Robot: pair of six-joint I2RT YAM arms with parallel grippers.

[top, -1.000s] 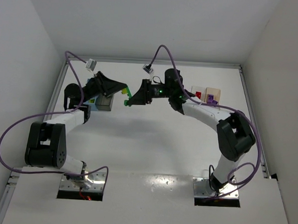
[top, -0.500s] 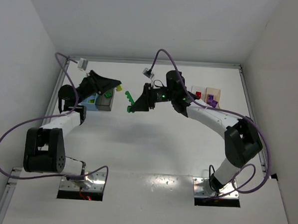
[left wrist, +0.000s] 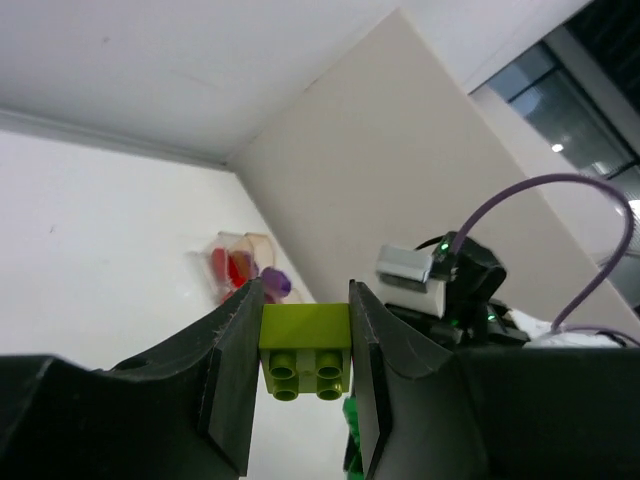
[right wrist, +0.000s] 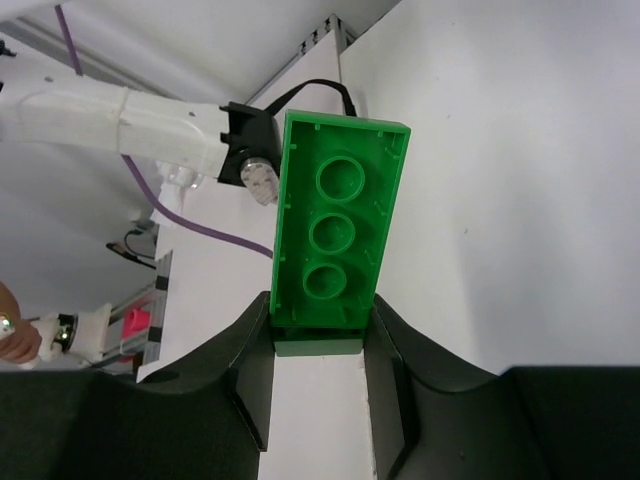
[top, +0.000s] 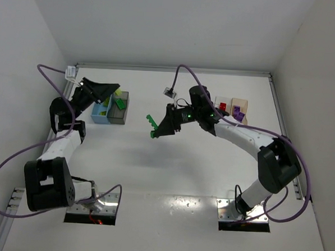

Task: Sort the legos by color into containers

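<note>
We find the left gripper (left wrist: 303, 318) closed partway on a lime brick (left wrist: 305, 350); the brick sits square between the two fingers (left wrist: 232, 370), near their tips, with its studs facing the wrist camera. In the top view this gripper is raised at the far left of the table (top: 171, 165), and the lime brick (top: 117, 92) appears over the far edge of the blue bin (top: 96, 114) and grey bin (top: 118, 116), which stand touching side by side. A loose green brick (top: 120, 103) lies in the grey bin.

We find the right gripper (right wrist: 320, 322) closed partway on the near end of a long green brick (right wrist: 340, 225); most of the brick projects past the fingertips, hollow underside toward the wrist camera. In the top view the green brick (top: 151, 126) hangs over bare table, between the two pairs of bins, well apart from the grey bin.

The clear bin (top: 222, 104), holding red, and the tan bin (top: 239, 109), holding purple, stand together at the far right, behind the right arm.
</note>
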